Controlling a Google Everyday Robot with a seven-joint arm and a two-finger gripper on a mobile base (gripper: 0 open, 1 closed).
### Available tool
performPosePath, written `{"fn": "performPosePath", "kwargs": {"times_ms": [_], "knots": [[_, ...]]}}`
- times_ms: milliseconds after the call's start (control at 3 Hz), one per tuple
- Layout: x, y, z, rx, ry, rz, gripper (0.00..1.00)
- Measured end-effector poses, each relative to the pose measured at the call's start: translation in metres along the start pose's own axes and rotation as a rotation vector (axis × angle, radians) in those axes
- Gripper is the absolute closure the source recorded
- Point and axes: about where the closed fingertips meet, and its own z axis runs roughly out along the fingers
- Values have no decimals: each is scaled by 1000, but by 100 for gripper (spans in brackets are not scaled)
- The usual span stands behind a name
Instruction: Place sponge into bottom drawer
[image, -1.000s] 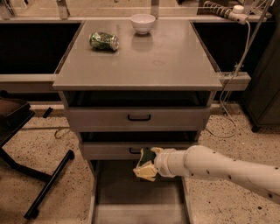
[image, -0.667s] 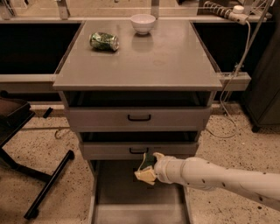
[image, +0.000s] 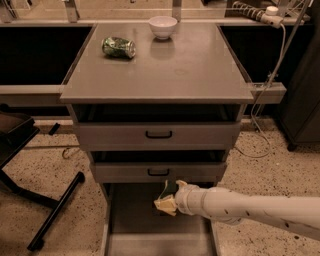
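Green sponge (image: 164, 204) sits clamped in the pincer (image: 170, 198) above the open bottom drawer (image: 142, 231).

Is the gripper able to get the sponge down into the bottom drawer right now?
Likely yes: the bottom drawer is pulled open and the gripper holds the sponge just above it, nothing between.

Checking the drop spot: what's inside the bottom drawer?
Only bare grey floor shows in the bottom drawer. The gripper holds the sponge over its back part, hiding the floor beneath.
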Motion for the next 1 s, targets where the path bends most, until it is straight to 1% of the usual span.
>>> {"fn": "performPosePath", "kwargs": {"times_ms": [333, 667, 1000], "knots": [[27, -2, 22, -1, 9, 48, 100], [67, -4, 71, -8, 8, 121, 100], [109, 14, 119, -54, 24, 195, 100]]}}
